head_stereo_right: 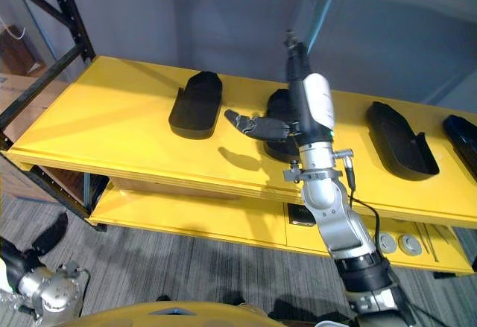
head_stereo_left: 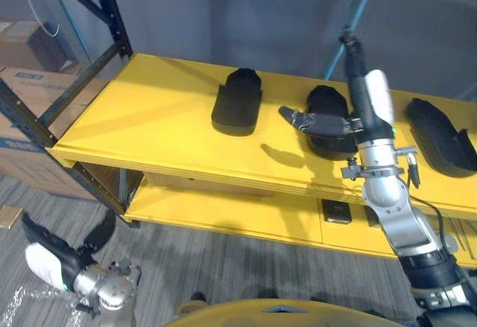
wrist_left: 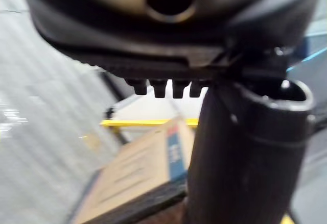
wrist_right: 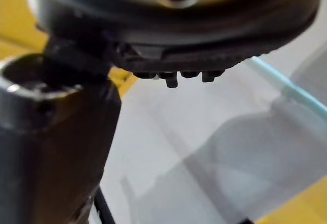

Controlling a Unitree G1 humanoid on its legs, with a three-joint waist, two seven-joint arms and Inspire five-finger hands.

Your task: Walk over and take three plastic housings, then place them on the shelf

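The yellow shelf [head_stereo_left: 149, 111] carries black plastic housings in a row across its top board, each lying flat with clear yellow between it and the next, probably spaced so that each can be set down or picked up without knocking a neighbour. The left housing [head_stereo_left: 237, 102] lies alone near the middle of the board. The middle housing [head_stereo_left: 326, 102] sits just behind the right hand [head_stereo_left: 370, 100], the right housing [head_stereo_left: 440, 137] is further right, and a fourth housing [head_stereo_right: 463, 137] shows at the right edge. The right hand is raised over the near side of the shelf with its fingers pointing forward and slightly up and its thumb pointing left. It grips nothing and looks clear of the middle housing. The left hand [head_stereo_left: 46, 256] is held out level, well above the floor at the near left, moving fast and empty, in front of the cardboard box [head_stereo_left: 22, 118]. With three or more housings on the board, the placing looks about done.
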